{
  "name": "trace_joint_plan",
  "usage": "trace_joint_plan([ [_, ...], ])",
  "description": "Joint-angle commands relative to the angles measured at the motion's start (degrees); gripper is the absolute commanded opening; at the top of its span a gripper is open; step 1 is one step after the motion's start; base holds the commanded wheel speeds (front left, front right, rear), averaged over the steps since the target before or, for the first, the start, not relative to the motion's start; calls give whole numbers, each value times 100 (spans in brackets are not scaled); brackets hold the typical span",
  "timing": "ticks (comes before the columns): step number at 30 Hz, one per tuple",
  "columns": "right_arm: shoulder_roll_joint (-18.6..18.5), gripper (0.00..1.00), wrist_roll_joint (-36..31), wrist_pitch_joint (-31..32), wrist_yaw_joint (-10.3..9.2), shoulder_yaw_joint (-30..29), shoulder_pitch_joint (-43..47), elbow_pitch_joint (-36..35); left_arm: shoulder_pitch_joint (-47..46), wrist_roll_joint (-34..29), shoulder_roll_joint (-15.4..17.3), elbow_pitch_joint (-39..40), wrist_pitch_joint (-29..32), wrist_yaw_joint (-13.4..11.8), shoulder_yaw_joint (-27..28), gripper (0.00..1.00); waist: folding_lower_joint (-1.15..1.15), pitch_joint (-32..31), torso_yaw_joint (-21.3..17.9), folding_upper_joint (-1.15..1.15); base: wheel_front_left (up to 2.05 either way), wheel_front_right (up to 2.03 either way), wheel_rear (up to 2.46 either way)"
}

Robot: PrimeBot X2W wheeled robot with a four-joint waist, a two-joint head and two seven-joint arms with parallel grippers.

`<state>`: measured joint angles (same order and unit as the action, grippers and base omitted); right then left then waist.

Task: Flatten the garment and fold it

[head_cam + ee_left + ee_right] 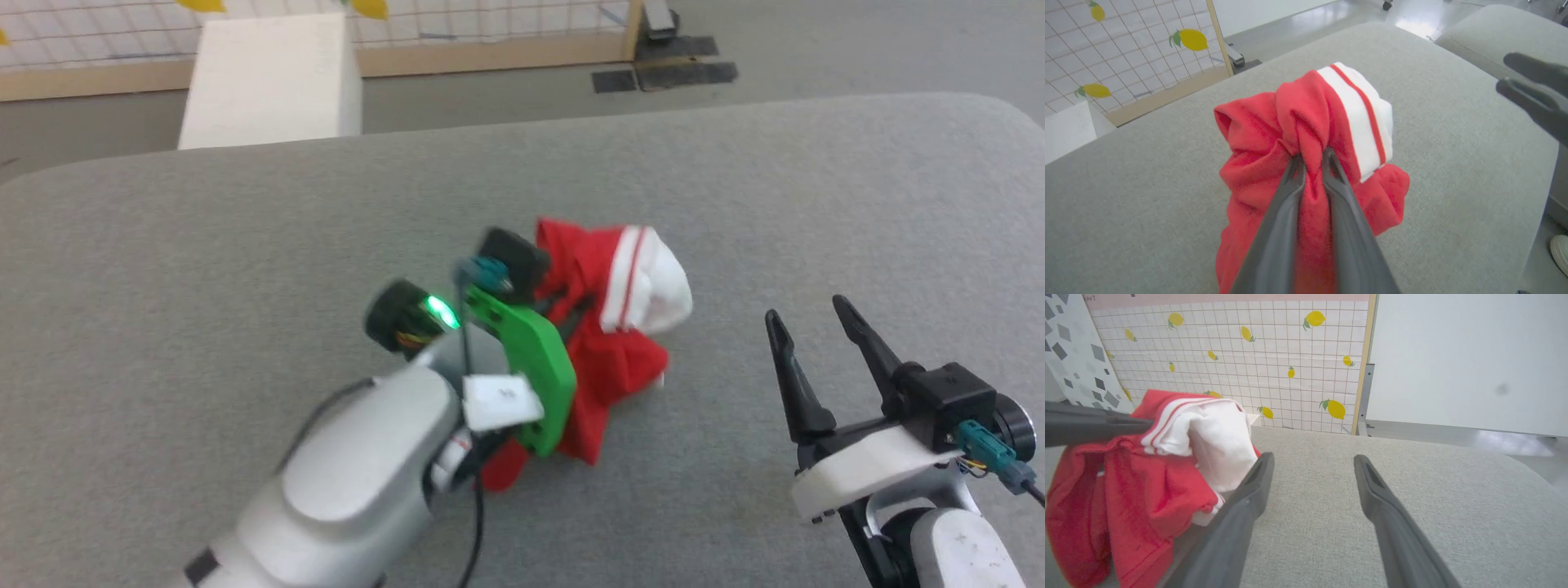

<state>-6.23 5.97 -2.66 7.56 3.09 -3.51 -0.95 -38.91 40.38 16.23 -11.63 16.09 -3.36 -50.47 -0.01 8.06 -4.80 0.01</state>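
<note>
Left gripper [1312,154] pinched tight on a fold of the garment [1257,122], holding the crumpled bundle up mid-bench [204,245], probably to shake it loose. Right gripper [807,310] wide open, empty, just beside it, likely staged for a second grab.

You are in an indoor robot test area, more lab than home. The table [735,163] before you is a broad slab with rounded corners, covered in plain grey cloth. Beyond it stands a screen [1274,355] in a pale wooden frame [490,53], papered with a tile grid and printed lemons [1334,408], like a stage backdrop. The floor [816,49] is smooth, glossy grey with black mats [665,73] lying on it. A plain white box [269,82] stands by the screen, a bare white wall [1453,355] rises next to it, and a person's shoe [1560,251] shows at the table's edge.
</note>
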Motion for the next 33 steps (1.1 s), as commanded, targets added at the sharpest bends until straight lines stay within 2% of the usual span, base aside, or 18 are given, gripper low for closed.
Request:
trace_joint_plan([
  [1, 55, 100, -62, -73, -8, -20, -107, 35, 139, -45, -103, -111, -7, -38, -87, 100, 1, 261, -327, -1, 0, 0, 0],
  [4, 98, 100, -96, -128, -8, -54, -113, 105, 281, -7, -334, -226, -134, -44, -183, 100, 1, 312, -383, -1, 0, 0, 0],
  [8, 118, 100, -141, -170, -8, -141, -82, 171, 341, 9, -470, -227, -322, 20, -230, 100, 1, 293, -309, -1, 0, 0, 0],
  [16, 96, 100, -123, -96, -8, -155, -43, 295, 121, 28, -309, -8, -737, -26, 165, 100, 1, -89, 10, -1, 0, 0, 0],
  [24, 71, 100, -44, 40, -8, -157, 137, 271, 84, -165, 495, 139, -1337, -434, 886, 100, 1, -486, 362, -1, 0, 0, 0],
  [33, 43, 100, 0, 143, -8, -256, 429, 102, 1311, -175, 1399, 673, -1872, -1130, 1405, 100, 1, -648, 664, -1, 0, 0, 0],
])
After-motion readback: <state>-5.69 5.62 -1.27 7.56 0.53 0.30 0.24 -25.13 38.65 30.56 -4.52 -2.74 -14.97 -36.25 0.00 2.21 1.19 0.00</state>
